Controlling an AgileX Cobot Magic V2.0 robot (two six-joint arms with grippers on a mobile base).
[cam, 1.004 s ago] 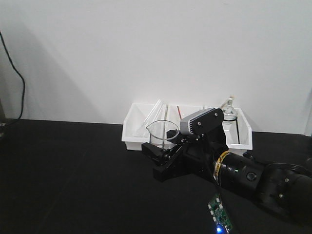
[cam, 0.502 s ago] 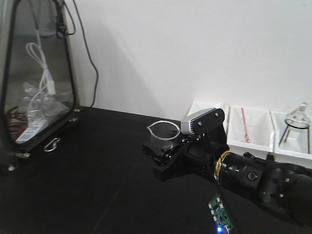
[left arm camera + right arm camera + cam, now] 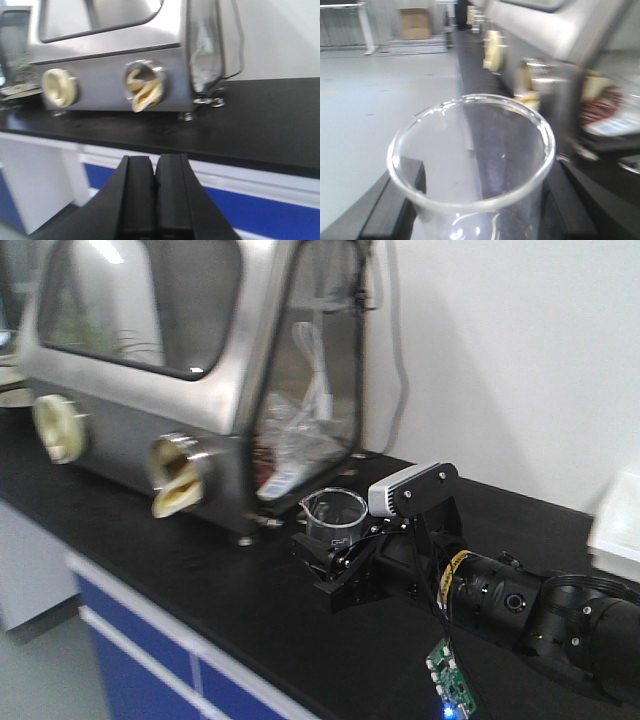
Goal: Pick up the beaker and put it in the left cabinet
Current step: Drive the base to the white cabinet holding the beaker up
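Carry step: right jaws gripping beaker (image 3: 335, 512) upright, left jaws pressed together, empty; next, locating left cabinet, now in view.

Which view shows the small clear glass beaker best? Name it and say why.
Right wrist-mounted view: the small clear glass beaker fills the frame, rim up close, gripped by the right end effector. The front-facing view shows it small, its base hidden. The left wrist-mounted view misses it.
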